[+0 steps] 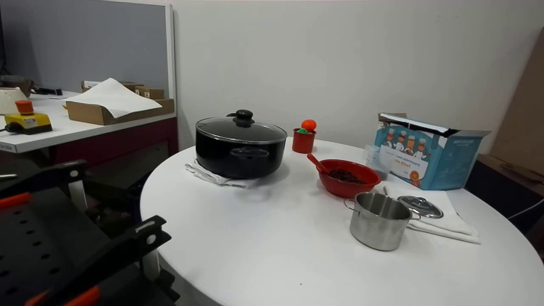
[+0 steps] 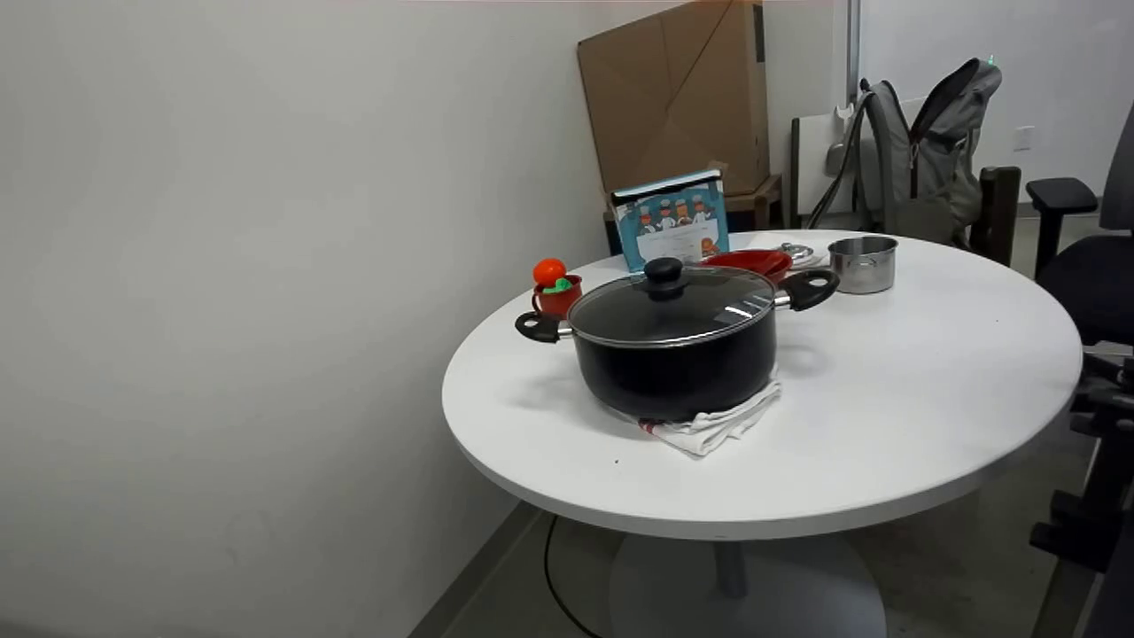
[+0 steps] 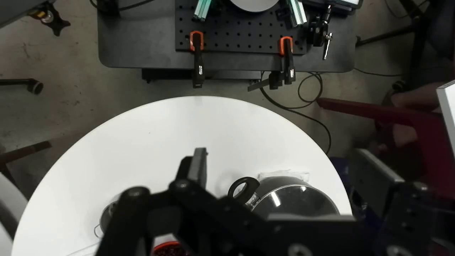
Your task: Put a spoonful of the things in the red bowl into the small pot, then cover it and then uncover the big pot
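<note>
The red bowl [image 1: 340, 189] holds small dark pieces, and a red spoon [image 1: 317, 163] leans in it. The small pot [image 1: 378, 231] is steel and stands uncovered in front of the bowl. Its lid [image 1: 420, 207] lies on a white cloth. The big pot [image 1: 238, 159] is black and covered by a glass lid [image 1: 216, 128] with a black knob. Both pots and the bowl also show in the other exterior picture: big pot [image 2: 682, 381], bowl [image 2: 757, 260], small pot [image 2: 864, 272]. In the wrist view my gripper [image 3: 288, 165] is open and empty, high above the table; it partly hides them.
A red mug [image 1: 303, 142] with an orange ball and a green piece stands behind the big pot. A blue box [image 1: 425, 153] and a clear plastic container [image 1: 378, 161] stand behind the bowl. A folded towel [image 1: 216, 176] lies under the big pot. The round table's edge [image 2: 744, 525] is near it.
</note>
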### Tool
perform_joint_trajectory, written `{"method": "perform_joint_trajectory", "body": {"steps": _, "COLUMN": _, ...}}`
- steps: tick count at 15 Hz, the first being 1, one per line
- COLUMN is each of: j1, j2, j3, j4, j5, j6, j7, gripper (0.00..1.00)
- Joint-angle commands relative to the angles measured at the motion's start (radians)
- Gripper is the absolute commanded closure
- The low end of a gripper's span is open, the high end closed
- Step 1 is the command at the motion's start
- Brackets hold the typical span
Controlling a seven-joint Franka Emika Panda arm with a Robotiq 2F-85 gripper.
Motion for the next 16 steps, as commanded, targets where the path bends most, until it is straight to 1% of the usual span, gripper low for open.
{"method": "perform_joint_trajectory", "body": {"steps": 1, "j1": -0.025, "j2": 0.007, "j3": 0.017, "j4": -0.012, "j5": 0.001, "j6": 0.063, "j7": 0.027, "gripper": 0.00}}
{"method": "perform_joint_trajectory", "body": {"steps": 5, "j1": -0.042, "j2": 0.031, "j3": 0.036, "j4": -0.059, "j5": -0.010, "j6": 0.246, "j7": 0.093, "gripper": 0.00}}
{"method": "perform_joint_trajectory", "body": {"steps": 8, "j1": -0.047, "j2": 0.076, "j3": 0.048, "j4": -0.085, "j5": 0.001, "j6": 0.352, "j7": 0.138, "gripper": 0.00}}
{"method": "perform_joint_trajectory", "body": {"steps": 13, "j1": -0.044, "j2": 0.216, "j3": 0.057, "j4": -0.109, "j5": 0.042, "j6": 0.518, "j7": 0.206, "gripper": 0.00}}
{"method": "perform_joint_trajectory", "body": {"steps": 16, "j1": -0.043, "j2": 0.311, "j3": 0.067, "j4": -0.125, "j5": 0.051, "j6": 0.668, "j7": 0.235, "gripper": 0.00}}
